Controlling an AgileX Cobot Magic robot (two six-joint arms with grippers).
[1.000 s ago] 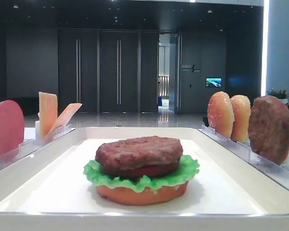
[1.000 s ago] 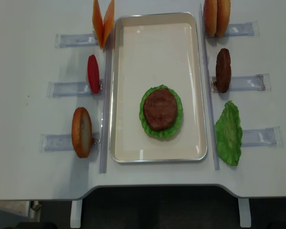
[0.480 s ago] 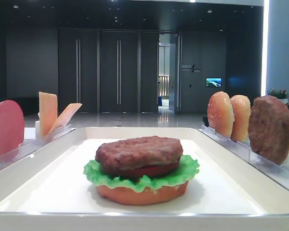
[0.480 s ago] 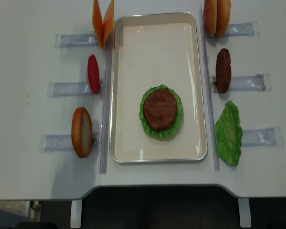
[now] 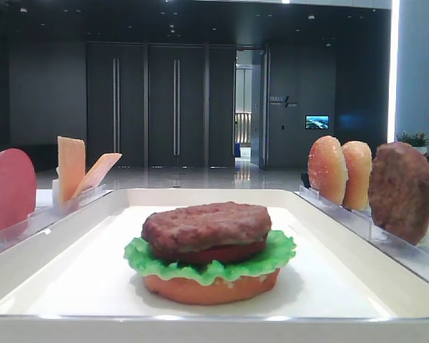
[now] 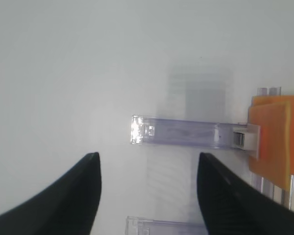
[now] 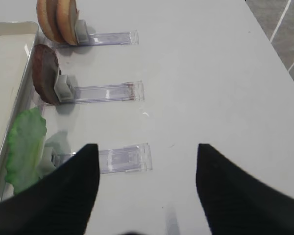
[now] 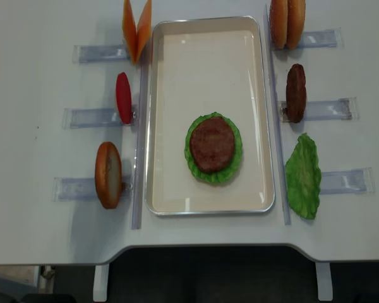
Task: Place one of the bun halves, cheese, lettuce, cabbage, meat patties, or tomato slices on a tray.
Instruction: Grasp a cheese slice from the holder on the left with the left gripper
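From the low front view, the tray (image 5: 71, 246) already carries a stack near its near end: a bun half (image 5: 211, 286) at the bottom, ruffled lettuce (image 5: 207, 261) on it, a red tomato slice (image 5: 225, 252) showing under a meat patty (image 5: 206, 226) on top; no cheese lies on the stack and no top bun, so the build looks partly done, with a cheese slice or a bun half as likely next pieces. Off the tray's left rim stand a spare tomato slice (image 5: 10, 189) and two cheese slices (image 5: 82, 170) in clear racks; off the right rim stand two bun halves (image 5: 339, 171) and another patty (image 5: 402, 191). In the right wrist view, the right gripper (image 7: 147, 191) hangs over bare counter (image 7: 210, 73) toward the right edge, its fingers (image 7: 68, 191) spread wide and holding nothing, with a loose lettuce leaf (image 7: 24, 147), the spare patty (image 7: 45, 73) and the bun pair (image 7: 56, 19) beside the tray's rim. In the left wrist view, the left gripper (image 6: 147, 196) is likewise wide open and empty above the counter, with a clear rack (image 6: 186, 133) ahead and an orange cheese slice (image 6: 272, 139) at its end. From overhead, the tray (image 8: 177, 95) sits mid-counter with the stack (image 8: 213, 146) in its near half, cheese (image 8: 136, 28) at the far left, the tomato slice (image 8: 123, 98) and one more bun half (image 8: 107, 175) down the left side; neither arm shows here
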